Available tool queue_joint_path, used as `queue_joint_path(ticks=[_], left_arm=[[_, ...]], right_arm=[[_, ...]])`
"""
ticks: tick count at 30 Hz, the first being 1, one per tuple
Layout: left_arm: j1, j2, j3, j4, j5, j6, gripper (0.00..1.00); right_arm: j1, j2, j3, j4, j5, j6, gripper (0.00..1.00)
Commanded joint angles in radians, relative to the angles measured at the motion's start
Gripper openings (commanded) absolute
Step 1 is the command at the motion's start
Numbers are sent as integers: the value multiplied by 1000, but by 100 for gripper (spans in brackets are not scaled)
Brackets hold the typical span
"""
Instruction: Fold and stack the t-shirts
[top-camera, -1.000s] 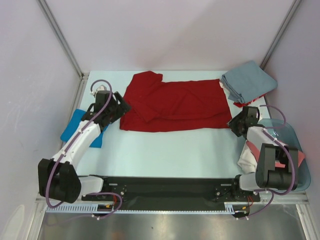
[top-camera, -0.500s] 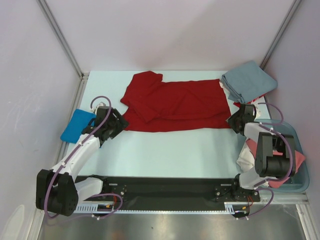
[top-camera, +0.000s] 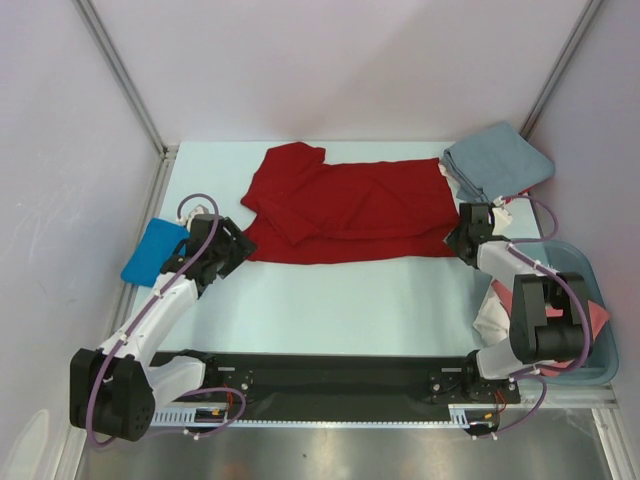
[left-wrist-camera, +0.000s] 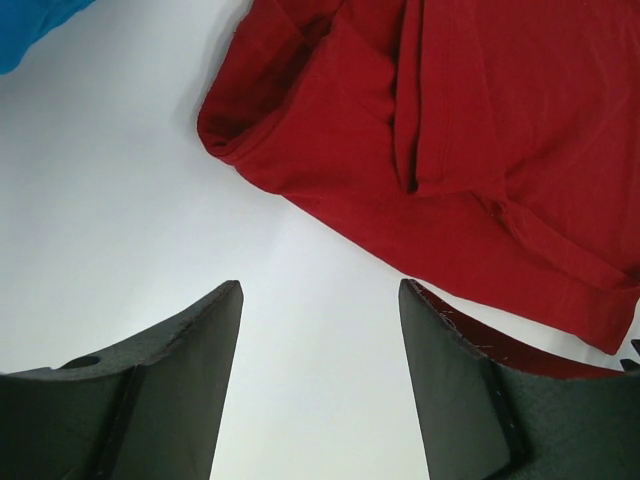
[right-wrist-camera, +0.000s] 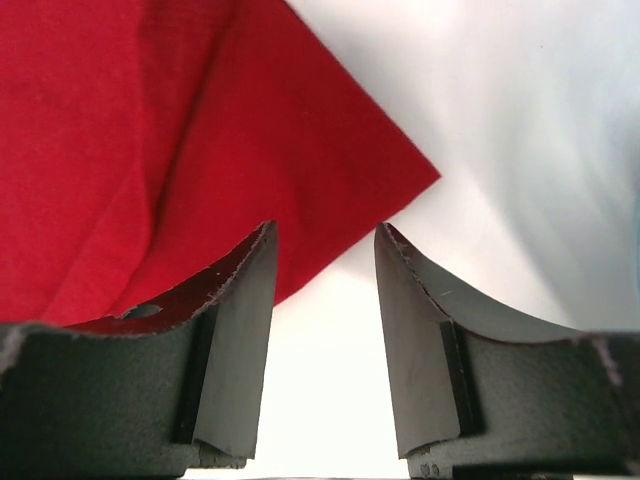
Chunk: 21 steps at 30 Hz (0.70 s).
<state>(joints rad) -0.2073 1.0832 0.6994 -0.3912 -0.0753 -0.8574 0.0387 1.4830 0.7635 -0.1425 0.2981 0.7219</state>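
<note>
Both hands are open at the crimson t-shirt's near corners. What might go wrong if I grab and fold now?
The left hand sits short of the bunched, layered corner of the crimson cotton t-shirt, so it may pinch only one layer. The right hand faces just the thin corner tip, which may slip out. The folded grey-blue shirt lies close behind; a lift might drag it.

- Bright, even, diffuse light; we note only soft shadows.
- Wrist views: table washes near white toward 1 o'clock; fingers slightly soft at 6 o'clock.
- Top view sharp; steel strip shows sheen at 6 o'clock.
</note>
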Motion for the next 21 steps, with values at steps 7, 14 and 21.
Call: queue_joint_path(ticks=[7, 14, 21], left_arm=[[-6, -23, 6, 12, -8, -14, 70], [-6, -19, 3, 2, -9, -15, 70], [-24, -6, -35, 44, -1, -48, 69]], right_arm=[[36, 98, 80, -28, 91, 56, 48], [46, 171, 105, -52, 116, 77, 47], [52, 120, 109, -57, 133, 65, 8]])
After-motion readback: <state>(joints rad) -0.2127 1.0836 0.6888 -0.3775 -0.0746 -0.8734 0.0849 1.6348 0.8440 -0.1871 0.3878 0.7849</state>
